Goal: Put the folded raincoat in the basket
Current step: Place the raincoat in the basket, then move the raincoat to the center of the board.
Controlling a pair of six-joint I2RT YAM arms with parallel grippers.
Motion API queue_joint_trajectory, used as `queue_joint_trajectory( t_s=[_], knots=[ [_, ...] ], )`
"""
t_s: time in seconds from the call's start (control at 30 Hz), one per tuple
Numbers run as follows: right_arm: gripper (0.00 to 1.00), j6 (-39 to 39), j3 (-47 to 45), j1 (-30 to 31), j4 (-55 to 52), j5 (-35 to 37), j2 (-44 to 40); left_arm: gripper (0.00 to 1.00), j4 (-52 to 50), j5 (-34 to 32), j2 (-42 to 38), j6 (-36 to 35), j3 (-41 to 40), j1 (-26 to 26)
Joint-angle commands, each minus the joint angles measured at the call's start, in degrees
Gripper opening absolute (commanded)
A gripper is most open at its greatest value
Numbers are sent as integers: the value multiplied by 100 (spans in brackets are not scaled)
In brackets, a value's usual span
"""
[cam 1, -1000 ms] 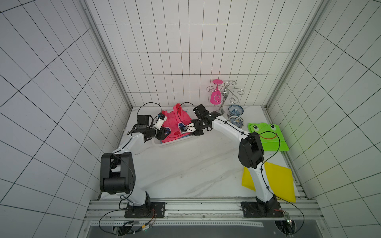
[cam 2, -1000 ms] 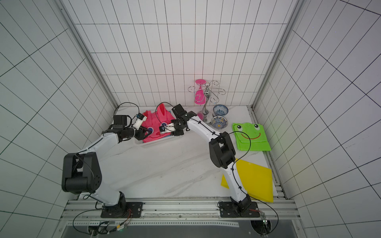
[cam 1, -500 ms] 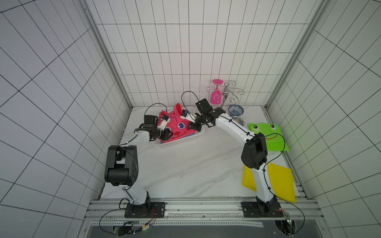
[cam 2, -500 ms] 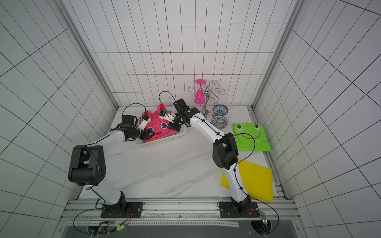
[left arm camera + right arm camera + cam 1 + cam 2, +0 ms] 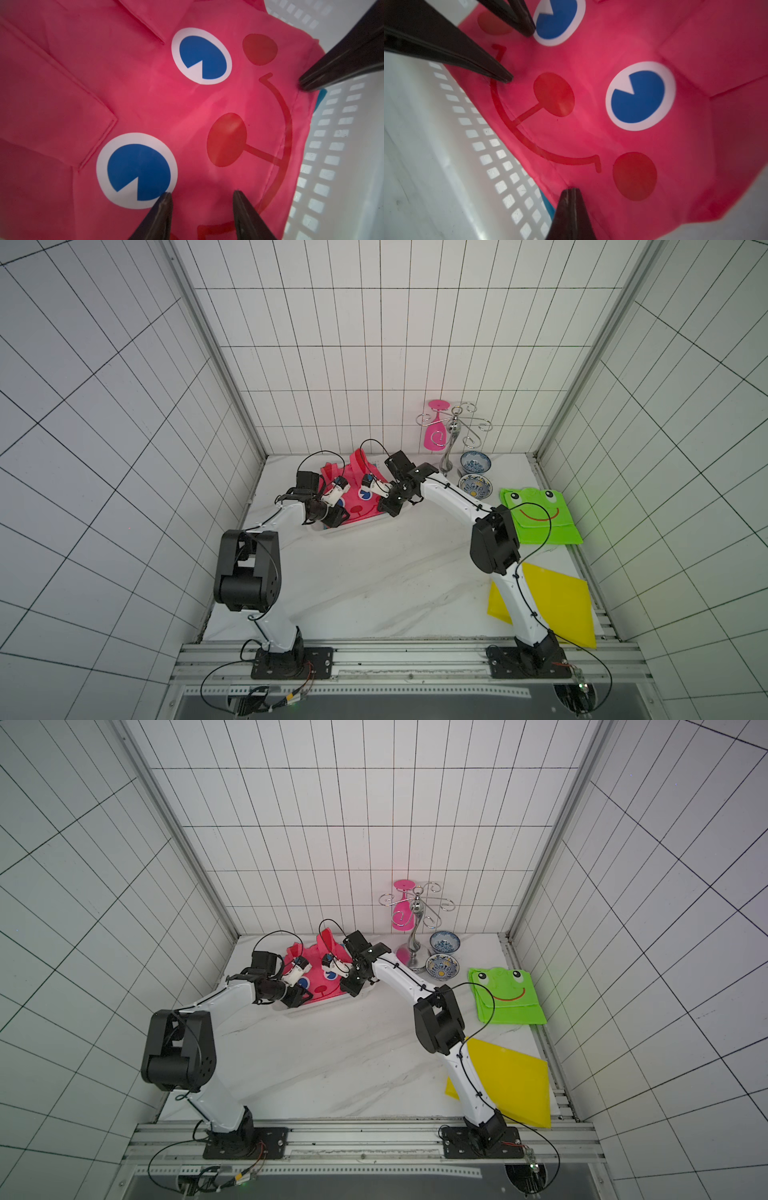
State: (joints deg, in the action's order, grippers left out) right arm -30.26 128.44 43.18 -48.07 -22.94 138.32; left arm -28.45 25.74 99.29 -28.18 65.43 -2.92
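Observation:
The folded raincoat [image 5: 358, 506] [image 5: 321, 981] is pink with a printed face and lies inside the white mesh basket [image 5: 353, 530] [image 5: 328, 1005] at the back left. In the wrist views it [image 5: 187, 104] [image 5: 591, 135] fills most of the basket [image 5: 332, 145] [image 5: 477, 145]. My left gripper [image 5: 336, 517] [image 5: 297, 996] [image 5: 201, 193] is open, its tips resting on the face print with nothing between them. My right gripper [image 5: 388, 510] [image 5: 351, 988] [image 5: 572, 190] is shut, its joined tips touching the raincoat's hem by the basket wall. Whether it pinches fabric I cannot tell.
A green frog-face raincoat [image 5: 540, 518] lies at the right edge, with a yellow folded one [image 5: 557, 605] nearer the front. Two patterned bowls [image 5: 476, 462] [image 5: 476, 488], a metal hook stand [image 5: 451, 439] and a pink glass [image 5: 436, 435] stand at the back.
My right gripper has closed but barely moved. The left gripper has lowered toward the raincoat and stays open.

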Motion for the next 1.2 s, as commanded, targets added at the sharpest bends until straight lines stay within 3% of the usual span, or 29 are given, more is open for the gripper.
queue_joint_trajectory(
  t_s=[0.0, 0.2, 0.37, 0.63, 0.67, 0.7, 0.73, 0.77, 0.87, 1.0, 1.17],
  knots=[
    [0, -412, 603, 52, -1149, -128, 325, 51, -442, 141, 98, -186, 137, 118],
    [0, -867, 863, 111, -2205, -390, 493, 51, -930, 542, 286, -102, 425, 549],
    [0, -711, 233, 172, -1967, -968, -13, 51, -1385, 904, 221, -381, 495, 556],
    [22, 1030, -943, 208, -302, -941, -1581, 53, -2279, 1292, -538, -741, 726, 643],
    [27, 1373, -1247, 216, 43, -747, -1904, 53, -2395, 1341, -683, -737, 730, 659],
    [39, 1744, -1518, 221, 316, -471, -2186, 53, -2473, 1371, -798, -733, 722, 661],
    [82, 2205, -1775, 219, 565, -108, -2501, 53, -2560, 1397, -998, -724, 666, 665],
    [99, 2478, -1981, 226, 585, 94, -2794, 54, -2622, 1416, -1188, -723, 552, 665],
    [99, 3154, -2857, 232, 887, 848, -3741, 57, -2645, 1437, -1825, -773, 13, 652],
    [99, 4494, -4374, 207, 1199, 2841, -5131, 61, -2656, 1388, -2640, -1035, -824, 663],
    [99, 4756, -6486, -17, 1562, 2686, -6640, 66, -2409, 1188, -3511, -1244, -1802, 756]
  ],
)
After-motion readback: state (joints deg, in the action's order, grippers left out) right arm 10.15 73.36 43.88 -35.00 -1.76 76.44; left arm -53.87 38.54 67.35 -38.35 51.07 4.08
